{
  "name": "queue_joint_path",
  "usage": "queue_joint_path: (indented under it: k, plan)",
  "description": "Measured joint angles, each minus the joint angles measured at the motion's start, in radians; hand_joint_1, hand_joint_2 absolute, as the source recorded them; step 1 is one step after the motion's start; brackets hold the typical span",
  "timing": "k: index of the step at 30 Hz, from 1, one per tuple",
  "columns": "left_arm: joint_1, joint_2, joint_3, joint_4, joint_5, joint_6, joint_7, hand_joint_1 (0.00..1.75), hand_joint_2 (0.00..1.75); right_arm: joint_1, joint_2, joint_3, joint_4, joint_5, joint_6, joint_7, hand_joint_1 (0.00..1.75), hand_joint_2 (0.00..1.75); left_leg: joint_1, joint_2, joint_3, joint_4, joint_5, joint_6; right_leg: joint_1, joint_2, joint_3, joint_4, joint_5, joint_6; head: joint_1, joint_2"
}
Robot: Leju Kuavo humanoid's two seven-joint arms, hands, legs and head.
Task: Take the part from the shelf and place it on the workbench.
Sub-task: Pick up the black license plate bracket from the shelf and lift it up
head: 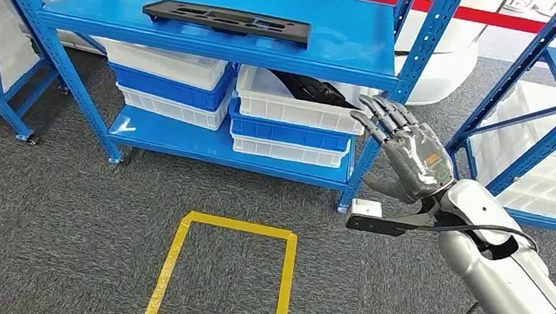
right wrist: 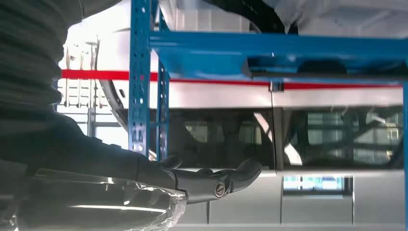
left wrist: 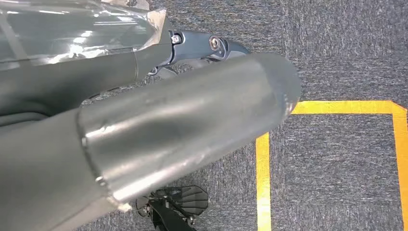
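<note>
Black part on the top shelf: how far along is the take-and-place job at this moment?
Nothing looks done yet: the black part lies flat on the blue shelf, untouched. In hand: the right hand is raised in front of the shelf's right post, fingers spread, holding nothing. Left: reaching, grasping the part, and carrying it to the workbench.
</note>
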Motion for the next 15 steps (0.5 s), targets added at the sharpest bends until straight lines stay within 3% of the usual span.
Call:
queue_joint_path:
  k: [15]
  plan:
    - [-0.002,0.001,0.000,0.000,0.009,0.008,0.022,0.00,0.00,0.001,0.081,0.069,0.197,0.016,0.038,0.024,0.00,1.75,0.000,0.000,0.000,0.000,0.000,0.000,0.000,0.000,0.000,0.000,0.000,0.000,0.000,0.000]
